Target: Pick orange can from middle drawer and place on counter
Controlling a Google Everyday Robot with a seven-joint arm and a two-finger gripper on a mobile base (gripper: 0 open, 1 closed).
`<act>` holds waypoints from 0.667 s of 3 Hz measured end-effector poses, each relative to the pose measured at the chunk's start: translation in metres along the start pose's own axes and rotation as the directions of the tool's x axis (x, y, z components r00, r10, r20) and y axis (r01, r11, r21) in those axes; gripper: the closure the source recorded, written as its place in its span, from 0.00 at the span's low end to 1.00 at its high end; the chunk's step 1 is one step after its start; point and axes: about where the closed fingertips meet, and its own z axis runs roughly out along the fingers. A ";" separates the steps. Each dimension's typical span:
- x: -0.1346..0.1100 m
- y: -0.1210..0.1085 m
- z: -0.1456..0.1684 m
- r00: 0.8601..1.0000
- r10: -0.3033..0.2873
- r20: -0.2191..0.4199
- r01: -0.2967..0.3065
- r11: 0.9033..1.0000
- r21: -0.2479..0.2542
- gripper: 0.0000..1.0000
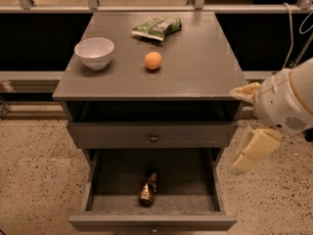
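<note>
The orange can (148,189) lies on its side on the floor of the pulled-out middle drawer (100,182), near the front wall and about centred. The counter (195,67) is the grey cabinet top above it. My gripper (249,122) hangs at the right of the cabinet, beside its right edge, level with the space between the counter and the open drawer. Its cream fingers (255,150) stand apart with nothing between them. It is well to the right of the can and higher than it.
On the counter stand a white bowl (94,52) at the left, an orange ball (153,60) in the middle and a green snack bag (156,27) at the back. A partly open drawer with a knob (153,137) sits above the open drawer. Speckled floor lies on both sides.
</note>
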 end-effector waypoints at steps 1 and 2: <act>-0.002 0.002 0.008 0.993 -0.083 -0.081 0.080 0.996 -0.041 0.00; -0.006 0.017 0.057 0.966 -0.239 -0.097 0.232 0.969 -0.084 0.00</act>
